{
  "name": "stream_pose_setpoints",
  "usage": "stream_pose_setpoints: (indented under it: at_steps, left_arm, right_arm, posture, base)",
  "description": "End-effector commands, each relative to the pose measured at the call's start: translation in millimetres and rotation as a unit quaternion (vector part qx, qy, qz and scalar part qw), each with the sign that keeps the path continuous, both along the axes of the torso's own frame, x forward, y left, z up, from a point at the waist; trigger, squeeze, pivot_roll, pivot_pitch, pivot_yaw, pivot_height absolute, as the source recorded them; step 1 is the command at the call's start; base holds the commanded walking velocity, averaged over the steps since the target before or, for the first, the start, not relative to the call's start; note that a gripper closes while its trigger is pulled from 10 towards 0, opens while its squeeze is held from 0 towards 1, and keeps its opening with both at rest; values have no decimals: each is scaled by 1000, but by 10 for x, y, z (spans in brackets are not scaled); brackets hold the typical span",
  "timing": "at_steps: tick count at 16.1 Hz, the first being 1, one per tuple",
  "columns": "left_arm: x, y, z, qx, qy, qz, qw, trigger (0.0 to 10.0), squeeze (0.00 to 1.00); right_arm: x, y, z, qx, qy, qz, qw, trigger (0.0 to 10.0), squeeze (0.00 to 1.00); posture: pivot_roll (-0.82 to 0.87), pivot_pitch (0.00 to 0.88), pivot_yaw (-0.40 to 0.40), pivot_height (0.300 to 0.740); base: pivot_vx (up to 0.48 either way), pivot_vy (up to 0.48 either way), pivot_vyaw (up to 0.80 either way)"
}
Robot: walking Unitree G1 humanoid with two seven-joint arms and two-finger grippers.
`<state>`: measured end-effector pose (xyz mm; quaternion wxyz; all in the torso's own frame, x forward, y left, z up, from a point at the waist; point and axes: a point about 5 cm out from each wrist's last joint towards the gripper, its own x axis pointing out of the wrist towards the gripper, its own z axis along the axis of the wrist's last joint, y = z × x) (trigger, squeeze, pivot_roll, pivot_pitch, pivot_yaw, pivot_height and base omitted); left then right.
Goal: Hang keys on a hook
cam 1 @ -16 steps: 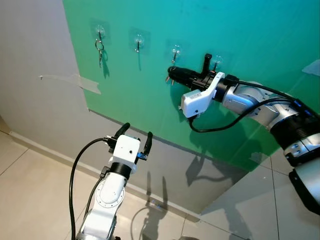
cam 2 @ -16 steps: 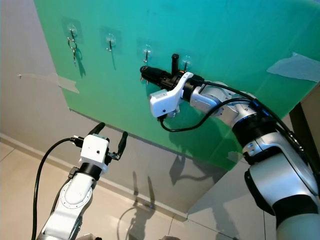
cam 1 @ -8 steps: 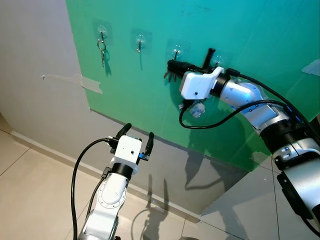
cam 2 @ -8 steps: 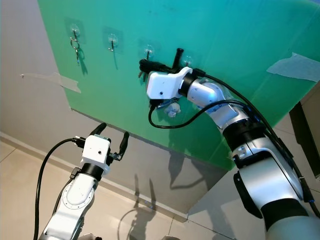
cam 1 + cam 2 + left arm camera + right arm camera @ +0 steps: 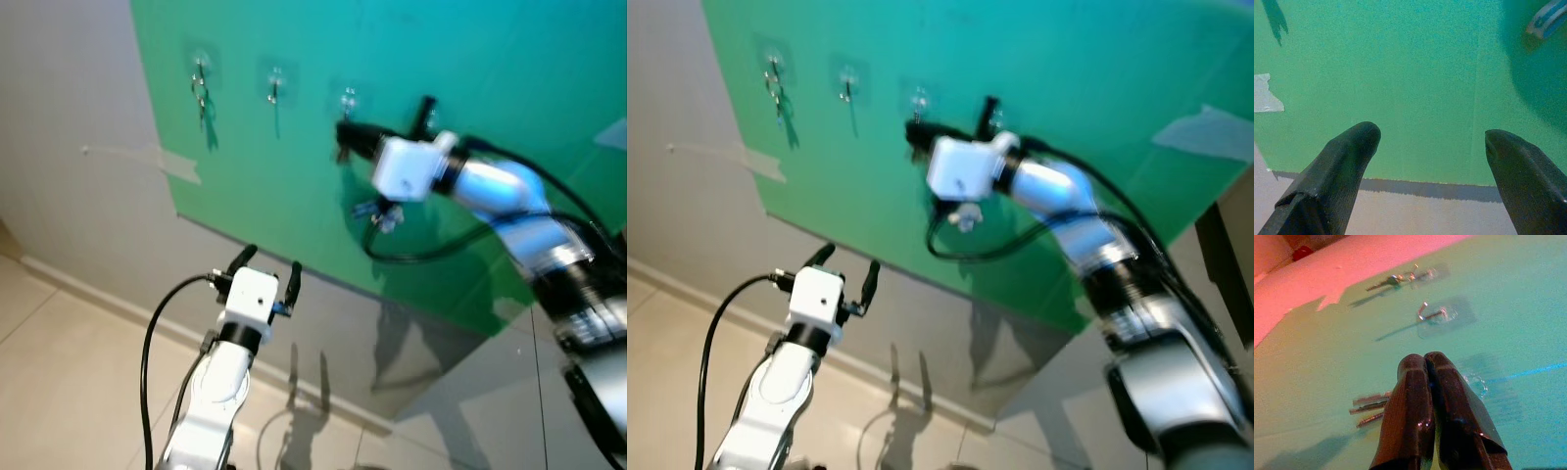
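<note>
Right end effector (image 5: pixel 1424 369) pinches keys (image 5: pixel 1370 408) w/ blades sticking out sideways along board (image 5: pixel 1327 382).

No text, label, brand, number or sign can be read in any of the views. The green board (image 5: pixel 294 147), the grey wall (image 5: pixel 69 117) and the white wrist housings carry no legible marking, and the head views are blurred.
</note>
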<state>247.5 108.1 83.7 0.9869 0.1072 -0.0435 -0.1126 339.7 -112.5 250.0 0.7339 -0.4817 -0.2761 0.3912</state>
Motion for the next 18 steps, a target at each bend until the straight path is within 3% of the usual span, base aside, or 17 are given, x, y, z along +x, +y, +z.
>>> stream_pose_setpoints:
  at_steps: [1,5,10,18]
  left_arm:
    - [-2,-37,6,-1,0,-4,1000,10000,0]
    - [50,-62,18,0,0,-16,1000,10000,0]
    - [64,-92,23,-2,-1,-21,1000,10000,0]
    - [48,-103,19,-4,-1,-13,1000,10000,0]
  right_arm:
    - [-66,-53,123,5,-8,2,1000,10000,0]
    - [-201,-47,139,12,14,5,1000,10000,0]
    - [-201,-65,178,65,75,-15,995,10000,0]
    - [-121,99,384,157,196,-1,968,10000,0]
  posture:
    - [-120,0,-121,736]
    - [-151,0,-100,736]
    - [-155,0,-97,736]
    - [-136,0,-117,736]
  base:
    - [0,0,0]
    - [0,0,0]
    - [0,0,0]
    - [0,0,0]
